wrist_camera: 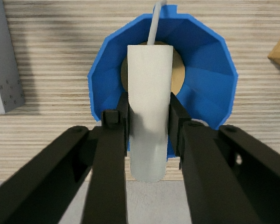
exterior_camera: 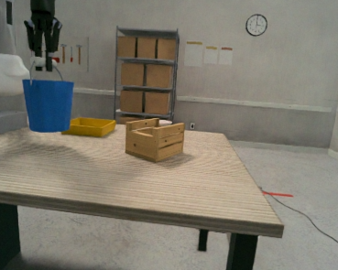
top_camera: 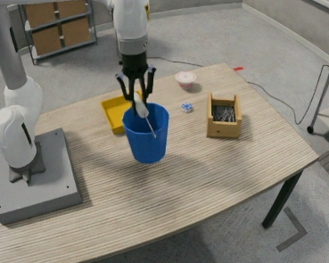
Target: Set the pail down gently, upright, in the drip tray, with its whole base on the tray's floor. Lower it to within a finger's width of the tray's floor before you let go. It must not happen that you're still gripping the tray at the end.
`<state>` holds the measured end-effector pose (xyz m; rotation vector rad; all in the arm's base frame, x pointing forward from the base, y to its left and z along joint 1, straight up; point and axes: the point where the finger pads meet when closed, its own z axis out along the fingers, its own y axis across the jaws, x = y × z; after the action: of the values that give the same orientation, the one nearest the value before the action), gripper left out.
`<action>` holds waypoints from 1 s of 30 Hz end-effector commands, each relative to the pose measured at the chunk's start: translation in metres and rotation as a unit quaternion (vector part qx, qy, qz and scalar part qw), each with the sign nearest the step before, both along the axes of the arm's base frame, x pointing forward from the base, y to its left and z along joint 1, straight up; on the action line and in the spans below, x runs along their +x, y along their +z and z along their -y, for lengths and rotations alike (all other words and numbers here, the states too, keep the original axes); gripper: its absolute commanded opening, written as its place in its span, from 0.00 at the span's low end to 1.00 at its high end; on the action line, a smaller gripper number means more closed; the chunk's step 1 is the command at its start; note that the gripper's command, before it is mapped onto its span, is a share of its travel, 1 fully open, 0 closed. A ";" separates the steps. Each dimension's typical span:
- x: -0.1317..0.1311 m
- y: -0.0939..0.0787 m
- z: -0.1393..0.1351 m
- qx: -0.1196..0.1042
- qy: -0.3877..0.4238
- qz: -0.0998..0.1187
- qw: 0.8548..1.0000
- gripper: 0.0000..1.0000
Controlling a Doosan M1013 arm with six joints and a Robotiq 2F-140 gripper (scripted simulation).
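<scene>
A blue pail (top_camera: 146, 133) hangs upright in the air above the table, by a wire handle with a white grip (top_camera: 141, 105). My gripper (top_camera: 136, 101) is shut on that white grip. In the exterior view the pail (exterior_camera: 49, 104) hangs clear of the table top, below the gripper (exterior_camera: 42, 59). The yellow drip tray (top_camera: 115, 111) lies on the table just behind and left of the pail; it also shows in the exterior view (exterior_camera: 90, 126). In the wrist view the white grip (wrist_camera: 148, 107) sits between the black fingers, with the pail (wrist_camera: 163, 70) below.
A wooden crate (top_camera: 224, 115) holding dark metal parts stands at the right of the table. A small blue-white object (top_camera: 186, 107) and a pink-rimmed bowl (top_camera: 185, 78) lie at the back. The robot's grey base plate (top_camera: 30, 179) is at the left.
</scene>
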<state>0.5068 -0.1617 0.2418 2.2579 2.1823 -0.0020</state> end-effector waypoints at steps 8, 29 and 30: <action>0.002 0.014 -0.003 0.001 0.001 0.001 1.000 0.10; 0.002 0.017 -0.003 0.001 0.001 0.001 1.000 0.10; 0.002 0.017 -0.003 0.001 0.001 0.001 1.000 0.10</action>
<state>0.5068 -0.1617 0.2531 2.2588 2.1831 -0.0029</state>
